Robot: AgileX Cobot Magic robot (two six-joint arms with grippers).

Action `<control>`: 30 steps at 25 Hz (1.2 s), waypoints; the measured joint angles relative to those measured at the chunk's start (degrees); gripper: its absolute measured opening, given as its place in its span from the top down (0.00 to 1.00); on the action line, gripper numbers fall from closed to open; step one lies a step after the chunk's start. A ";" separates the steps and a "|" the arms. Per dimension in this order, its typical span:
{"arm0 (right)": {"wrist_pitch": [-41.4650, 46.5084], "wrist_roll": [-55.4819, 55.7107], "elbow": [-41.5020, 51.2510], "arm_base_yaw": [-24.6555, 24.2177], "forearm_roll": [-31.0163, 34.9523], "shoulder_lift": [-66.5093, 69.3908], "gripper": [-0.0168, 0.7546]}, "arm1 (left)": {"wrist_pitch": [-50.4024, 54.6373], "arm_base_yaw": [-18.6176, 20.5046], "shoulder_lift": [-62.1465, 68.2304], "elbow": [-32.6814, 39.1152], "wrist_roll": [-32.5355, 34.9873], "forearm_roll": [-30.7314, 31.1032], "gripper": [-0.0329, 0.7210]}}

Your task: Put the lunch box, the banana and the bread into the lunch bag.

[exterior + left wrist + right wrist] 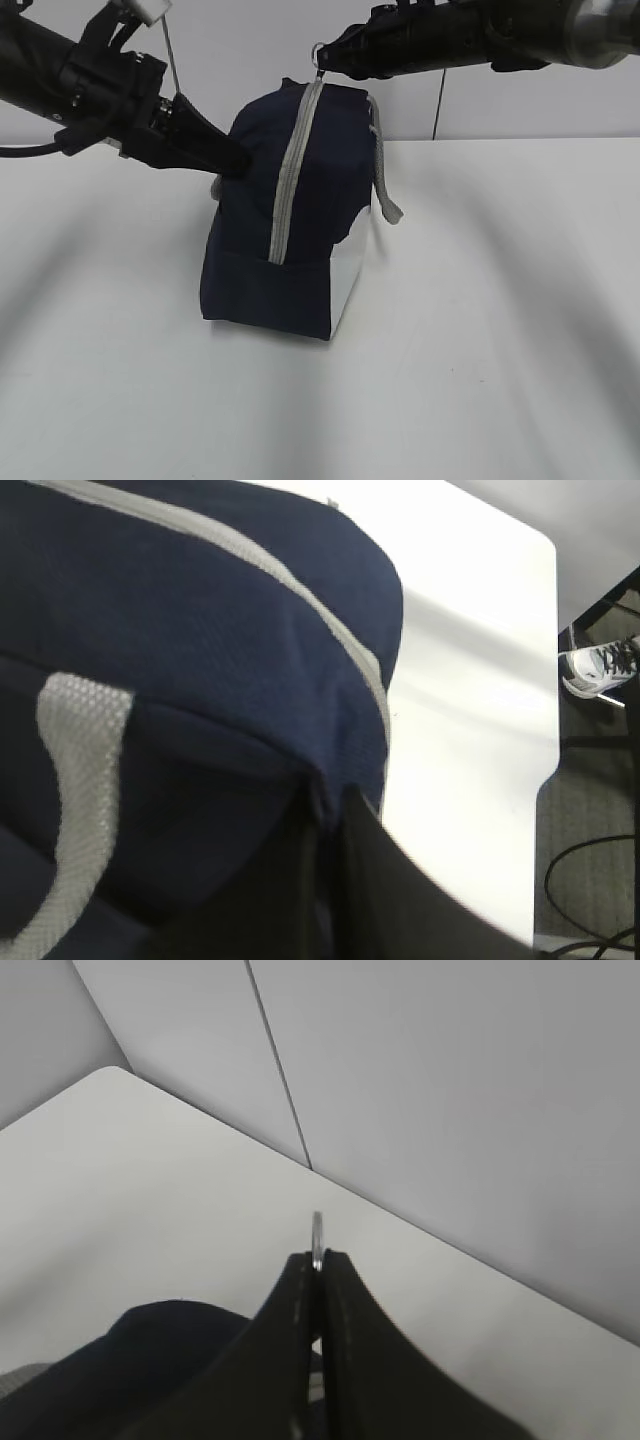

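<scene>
Right claw (318, 1270) pinches the ring pull (317, 1232); left claw (325, 815) seemingly nips the lunch bag (300, 200).

Light is bright and even, falling from above onto the white worktop (480, 330), which reads nearly overexposed in the exterior view. Broad, soft grey shadows stripe it diagonally, blurred at their edges, suggesting several diffuse sources. The lunch bag (300, 210) is so dark that its navy fabric loses most texture there, and it casts only a faint shadow at its base. In the left wrist view the worktop is blown out to plain white, while the bag's weave shows crisply in mid-frame; the nearest black parts at the bottom are out of focus. The right wrist view is flat, dim grey, with softly blurred foreground edges.
</scene>
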 joint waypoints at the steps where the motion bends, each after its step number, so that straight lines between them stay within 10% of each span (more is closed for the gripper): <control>1: -0.10 0.10 -0.45 -0.04 0.00 0.35 1.00 | 0.13 0.00 -0.56 0.00 0.00 0.90 0.96; 30: -6.10 0.38 -5.67 -0.39 1.99 8.23 1.00 | 3.53 0.00 -2.23 0.02 -5.72 11.22 0.96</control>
